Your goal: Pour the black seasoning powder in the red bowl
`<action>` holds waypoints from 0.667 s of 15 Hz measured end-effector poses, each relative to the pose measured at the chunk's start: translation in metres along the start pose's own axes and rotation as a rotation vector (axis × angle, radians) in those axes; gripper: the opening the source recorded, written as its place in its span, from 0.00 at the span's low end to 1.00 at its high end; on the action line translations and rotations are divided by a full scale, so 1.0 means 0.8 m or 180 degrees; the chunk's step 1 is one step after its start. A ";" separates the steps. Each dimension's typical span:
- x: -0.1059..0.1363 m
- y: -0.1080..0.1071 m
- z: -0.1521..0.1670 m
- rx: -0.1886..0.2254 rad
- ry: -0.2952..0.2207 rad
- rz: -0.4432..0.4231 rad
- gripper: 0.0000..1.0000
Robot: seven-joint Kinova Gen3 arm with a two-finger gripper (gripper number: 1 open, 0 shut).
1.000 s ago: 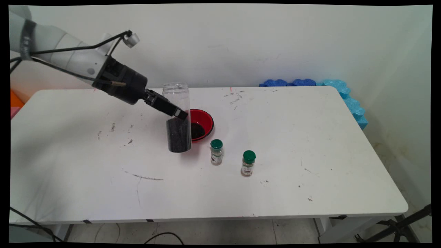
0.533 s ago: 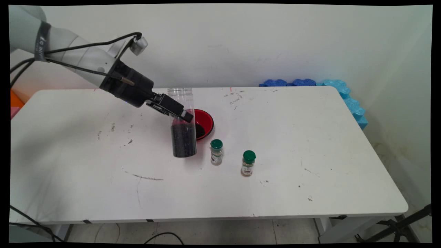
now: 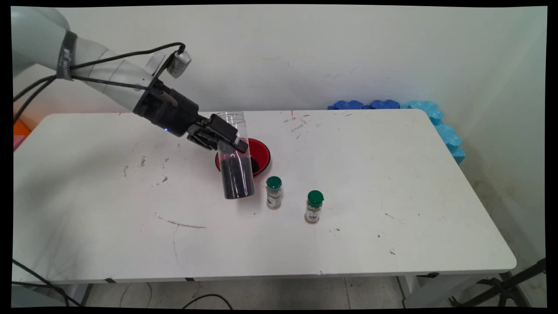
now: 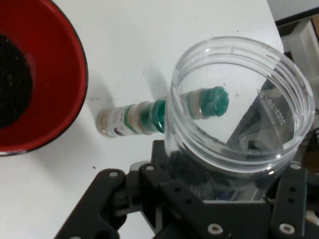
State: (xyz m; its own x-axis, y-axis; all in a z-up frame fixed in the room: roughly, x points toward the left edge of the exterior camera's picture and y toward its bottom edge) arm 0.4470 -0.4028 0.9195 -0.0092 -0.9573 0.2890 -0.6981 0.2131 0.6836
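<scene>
While the tool (image 3: 229, 146) stays clenched around a clear plastic jar (image 3: 235, 161) about half full of dark grains, the jar hangs tilted just above the tabletop (image 3: 370, 183), its open mouth toward 11 o'clock. Directly behind it, at 1 o'clock, sits a red bowl (image 3: 260, 153) holding a small dark heap. Two green-capped spice bottles stand upright at 4 o'clock: one (image 3: 273, 192) just beside the jar's base, the other (image 3: 314, 206) farther out.

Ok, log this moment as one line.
gripper shut on clear jar | jar holds dark grains, lidless, tilted | red bowl behind | two green-capped bottles beside
</scene>
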 end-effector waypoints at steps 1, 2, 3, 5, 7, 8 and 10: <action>0.001 -0.001 0.001 -0.0018 -0.0006 -0.0075 0.00; 0.001 -0.002 0.002 -0.0032 -0.0011 -0.0137 0.00; 0.002 -0.004 0.003 -0.0048 -0.0018 -0.0218 0.00; 0.003 -0.006 0.005 -0.0081 -0.0030 -0.0386 0.00; 0.004 -0.010 0.007 -0.0111 -0.0042 -0.0588 0.00; 0.004 -0.011 0.008 -0.0124 -0.0048 -0.0685 0.00; 0.004 -0.014 0.009 -0.0147 -0.0058 -0.0886 0.00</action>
State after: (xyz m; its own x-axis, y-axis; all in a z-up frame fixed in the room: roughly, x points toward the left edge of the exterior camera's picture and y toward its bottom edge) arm 0.4495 -0.4096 0.9076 0.1649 -0.9835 0.0740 -0.6421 -0.0501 0.7650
